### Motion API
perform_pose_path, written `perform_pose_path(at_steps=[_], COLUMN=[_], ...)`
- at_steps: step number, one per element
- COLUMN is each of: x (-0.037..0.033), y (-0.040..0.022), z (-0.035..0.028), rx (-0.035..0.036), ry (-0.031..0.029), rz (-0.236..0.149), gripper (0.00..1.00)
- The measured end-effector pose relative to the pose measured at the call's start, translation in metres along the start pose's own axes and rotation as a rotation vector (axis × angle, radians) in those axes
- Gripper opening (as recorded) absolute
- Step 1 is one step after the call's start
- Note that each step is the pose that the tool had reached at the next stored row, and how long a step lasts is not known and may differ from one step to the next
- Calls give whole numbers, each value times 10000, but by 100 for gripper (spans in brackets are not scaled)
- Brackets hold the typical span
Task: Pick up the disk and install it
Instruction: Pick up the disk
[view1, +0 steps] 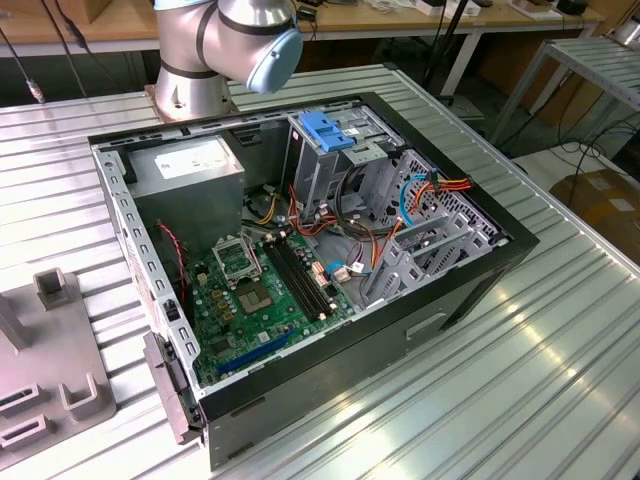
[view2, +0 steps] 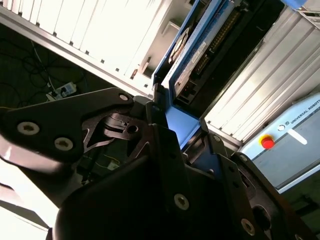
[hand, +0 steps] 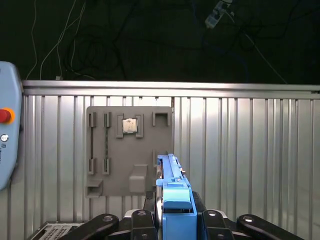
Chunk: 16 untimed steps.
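Pincer: in both wrist views the pincer (hand: 175, 209) (view2: 181, 122) was closed on one end of the disk, its fingers (view2: 156, 107) pressed against the disk's sides.
Disk: the disk (hand: 172, 175) (view2: 197, 55) stuck out past the pincer's tips, edge-on in the first wrist view, blue rails outermost. Most of its length was unsupported.
Beyond the pincer's tips: a grey fixture plate (hand: 120, 150) carrying a processor chip (hand: 130, 125) lay on the ribbed metal worktop (hand: 250, 150). The disk seemed lifted clear of both.
Beside the pincer: a pendant with a red stop button (hand: 5, 116) rested on the worktop.
Computer case: the open case (view1: 470, 290) showed a drive cage with a blue handle (view1: 325, 135), a power-supply box (view1: 190, 165) and a motherboard (view1: 260, 290). How far it lay from the pincer could not be told.
Risk, grip: the hold was short and near one end, on smooth plastic, so a quick swing could likely tilt or slide the disk.
Risk, cage: a slightly skewed disk could probably jam its rails at the cage mouth.
Risk, wiring: loose cables (view1: 350, 260) beside the cage might snag the disk's leading end.
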<state>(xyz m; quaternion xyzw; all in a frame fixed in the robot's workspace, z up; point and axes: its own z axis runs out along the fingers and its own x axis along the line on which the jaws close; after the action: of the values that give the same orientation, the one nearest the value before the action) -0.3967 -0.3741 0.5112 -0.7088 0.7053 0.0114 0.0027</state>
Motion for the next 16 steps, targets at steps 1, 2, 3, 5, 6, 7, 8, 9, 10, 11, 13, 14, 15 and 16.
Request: perform_pose_path(at_steps=[1,2,3,5,6,7,8,9,10,11,13,14,15,16], x=[0,0,0,1,1,1,1,1,1,2,2,2,2,2], y=[-21,-40,-70,-140,-168,-189,-204,-230,-261,-293,-326,-344,-359,-381], z=[0,-1,-1,-2,-2,-2,-3,-3,-3,-4,-4,-4,-5,-5], rx=[-1,-1,0,0,-1,-1,-1,0,0,-1,0,-1,-1,-1], ry=[0,1,0,0,0,0,0,0,0,0,0,0,0,0], rz=[-1,0,-1,0,-1,0,0,0,-1,-1,0,0,-1,0], gripper=[37,37,37,37,37,37,37,37,37,37,37,37,37,37])
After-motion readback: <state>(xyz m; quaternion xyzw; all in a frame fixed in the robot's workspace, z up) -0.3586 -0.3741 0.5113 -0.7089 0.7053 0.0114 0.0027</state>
